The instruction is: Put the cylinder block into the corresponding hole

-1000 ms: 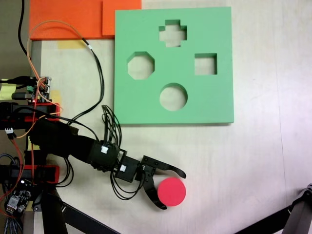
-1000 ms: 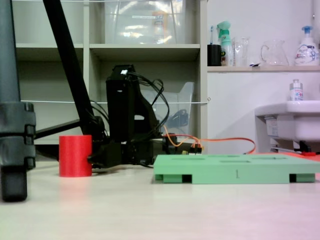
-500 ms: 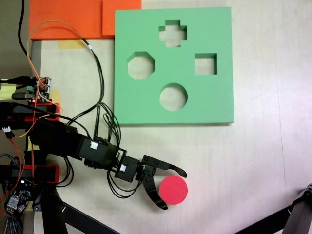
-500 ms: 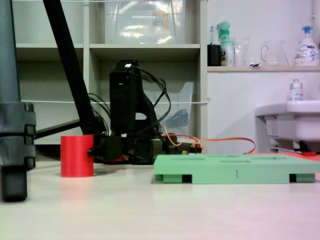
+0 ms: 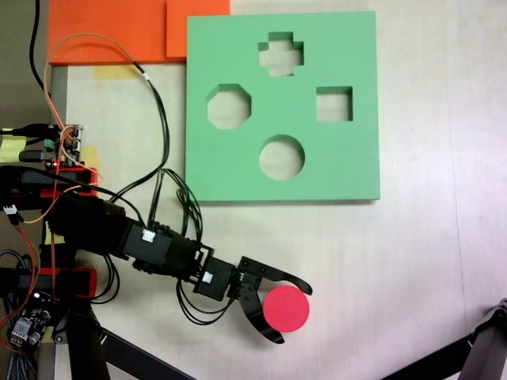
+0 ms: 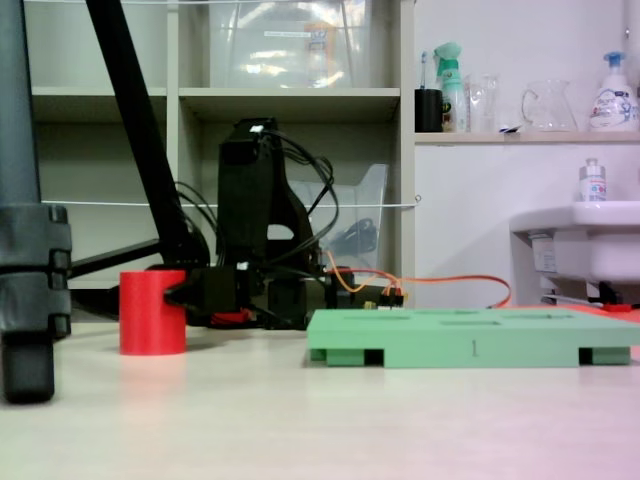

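The red cylinder block point(image 5: 285, 309) stands on the table near the front edge of the top-down fixed view, well below the green foam board point(image 5: 238, 174). The board's circular hole point(image 5: 282, 157) is vacant, as are its octagonal, square and cross cutouts. My gripper point(image 5: 293, 315) is open, with one curved black finger above the block and the other at its lower left, so the block sits between them. In the low side fixed view the cylinder block point(image 6: 152, 312) stands upright, left of the green board point(image 6: 470, 345), and the gripper point(image 6: 180, 293) reaches it from behind.
Orange foam pieces point(image 5: 119, 32) lie at the top left. Circuit boards and wires point(image 5: 55, 150) crowd the left edge by the arm's base. Black tripod legs stand at the lower right point(image 5: 475, 348) and near the side camera point(image 6: 30, 300).
The arm stretched out to the right and slightly down in the top-down view, bringing the open fingers further around the red block. The block itself shifted only a little to the right.
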Controlling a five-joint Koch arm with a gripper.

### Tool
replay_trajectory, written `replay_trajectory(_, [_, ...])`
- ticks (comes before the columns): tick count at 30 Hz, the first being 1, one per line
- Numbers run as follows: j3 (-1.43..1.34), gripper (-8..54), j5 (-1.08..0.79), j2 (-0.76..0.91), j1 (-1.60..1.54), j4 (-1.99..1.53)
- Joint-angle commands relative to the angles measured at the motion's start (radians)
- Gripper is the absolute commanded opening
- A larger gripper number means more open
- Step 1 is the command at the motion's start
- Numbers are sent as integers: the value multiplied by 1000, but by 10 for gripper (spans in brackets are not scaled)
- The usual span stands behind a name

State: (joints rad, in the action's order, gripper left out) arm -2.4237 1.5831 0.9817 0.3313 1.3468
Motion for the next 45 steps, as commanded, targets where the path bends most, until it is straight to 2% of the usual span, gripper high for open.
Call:
replay_trajectory(1, [2,313,9,52,-9,-18])
replay_trajectory(4, [-28,293,11,91,-41,-20])
replay_trajectory(9, [-144,146,15,276,-95,-41])
replay_trajectory(14, [-164,142,21,471,-270,-153])
replay_trajectory(20, [-129,142,35,495,-548,-153])
replay_trajectory(27, [-91,143,37,480,-758,-169])
replay_trajectory(45, [-46,143,35,325,-782,-158])
